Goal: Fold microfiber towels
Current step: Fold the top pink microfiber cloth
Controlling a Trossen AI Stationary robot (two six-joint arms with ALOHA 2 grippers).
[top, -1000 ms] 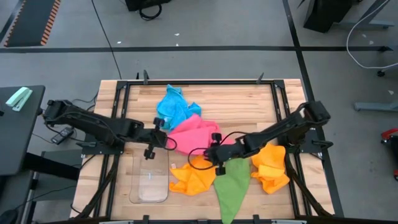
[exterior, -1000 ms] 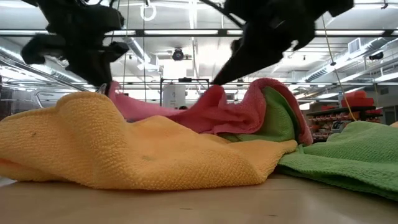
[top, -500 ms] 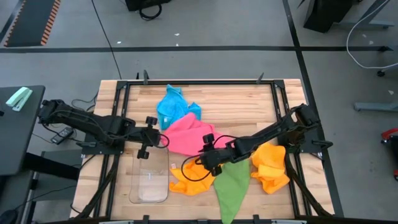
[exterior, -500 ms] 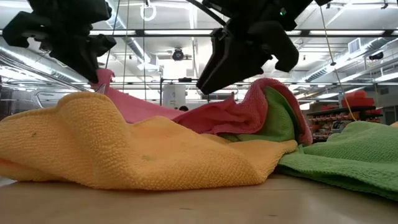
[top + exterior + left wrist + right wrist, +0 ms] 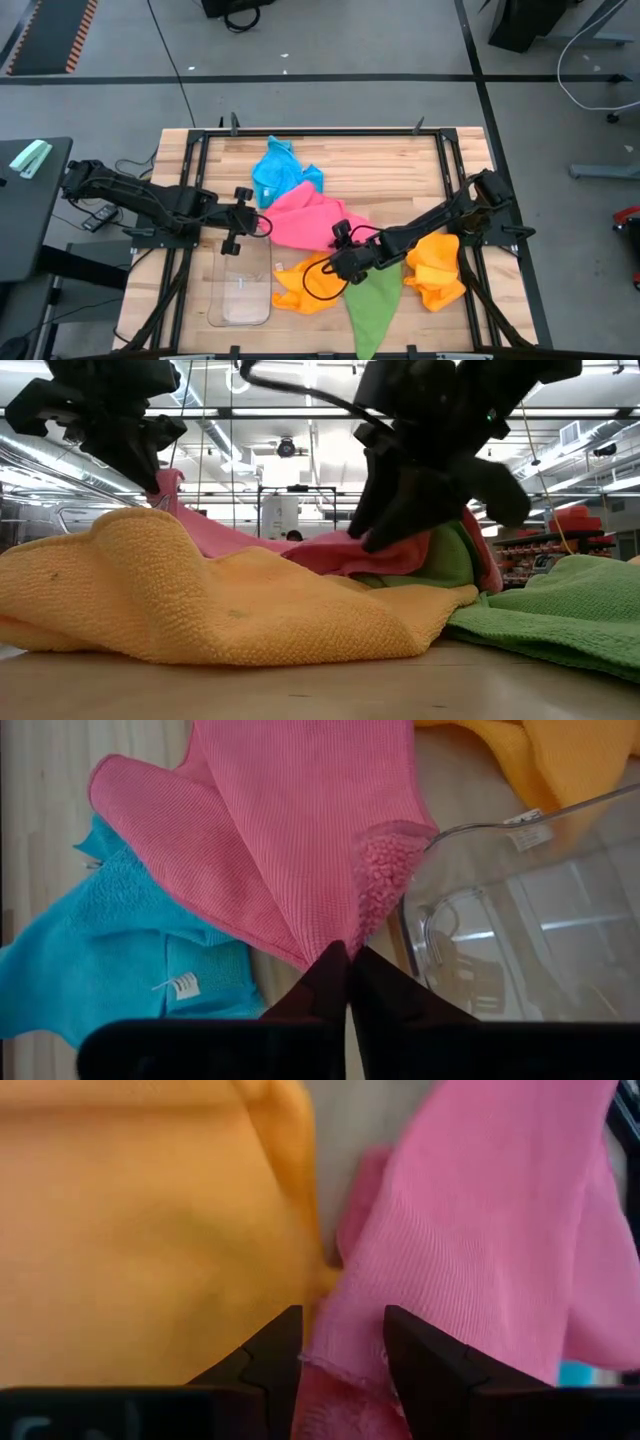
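Pink towel [image 5: 305, 218] lay mid-table between blue and orange towels; I had left gripper [image 5: 258, 226] pinched on its corner, lifted for spreading, right gripper [image 5: 343, 1348] parted astride the opposite edge.

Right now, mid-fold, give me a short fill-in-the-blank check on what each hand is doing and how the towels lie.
1. The left hand is shut on a corner of the ____ towel.
2. The right hand has its fingers open around an edge of that same towel, next to an ____ towel.
3. In the high view, the clear plastic tray lies on the table beside the ____ arm.
4. The blue towel lies partly under the ____ one.

Missing words: pink; orange; left; pink
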